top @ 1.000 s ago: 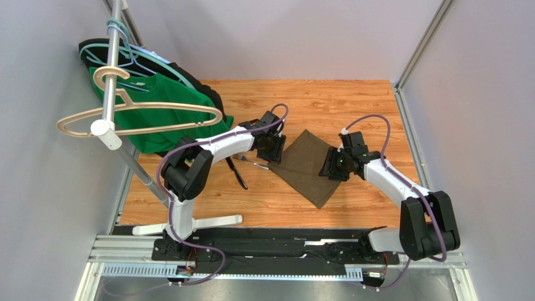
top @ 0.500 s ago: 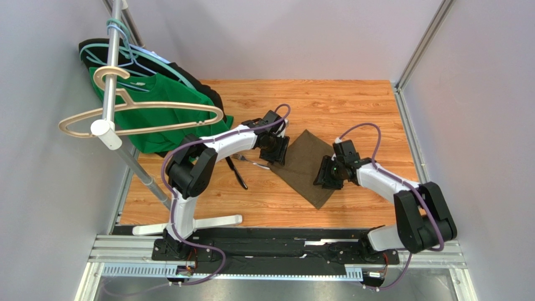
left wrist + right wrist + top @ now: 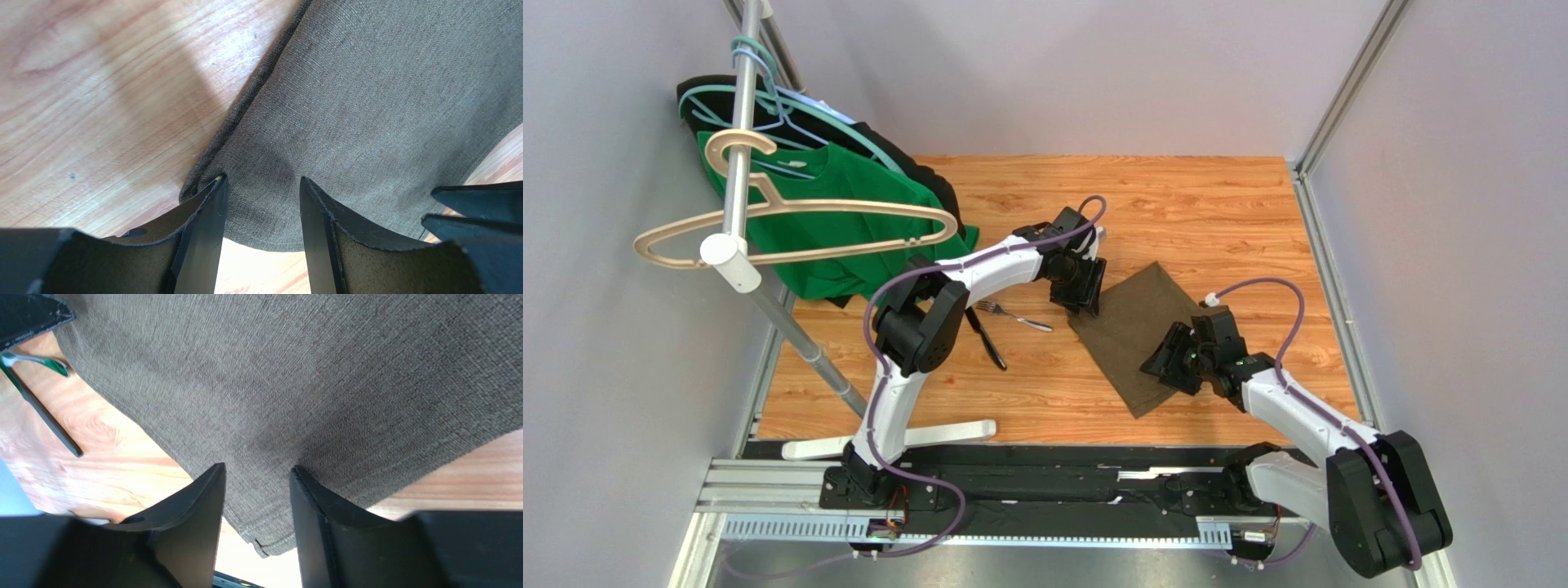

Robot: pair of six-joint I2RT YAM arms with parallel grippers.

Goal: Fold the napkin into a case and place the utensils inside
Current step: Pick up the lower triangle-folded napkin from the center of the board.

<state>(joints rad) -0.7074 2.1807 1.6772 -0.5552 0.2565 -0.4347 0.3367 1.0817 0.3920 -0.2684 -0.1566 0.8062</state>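
Observation:
The napkin [image 3: 1136, 333] lies flat on the wooden table as a dark olive-brown, diamond-set cloth. My left gripper [image 3: 1085, 289] stands open over its far-left corner; in the left wrist view the fingertips [image 3: 216, 184] rest on the napkin [image 3: 380, 104], a rounded cloth corner between them. My right gripper [image 3: 1169, 359] stands open at the near-right edge, its fingertips [image 3: 216, 473] on the napkin [image 3: 294, 373] beside a hemmed corner. Neither holds the cloth. The utensils lie left of it: a fork [image 3: 1024, 320] and a dark-handled piece [image 3: 987, 336], also in the right wrist view, fork [image 3: 43, 361].
A green shirt [image 3: 830, 227] and a black garment hang on hangers from a metal rack [image 3: 741, 147] at the far left; its pole and white foot [image 3: 928, 435] cross the table's left side. Grey walls enclose the table.
The left gripper moved right along the napkin's far-left edge. The right gripper drew back toward the near edge. The napkin shifted slightly right and turned a little.

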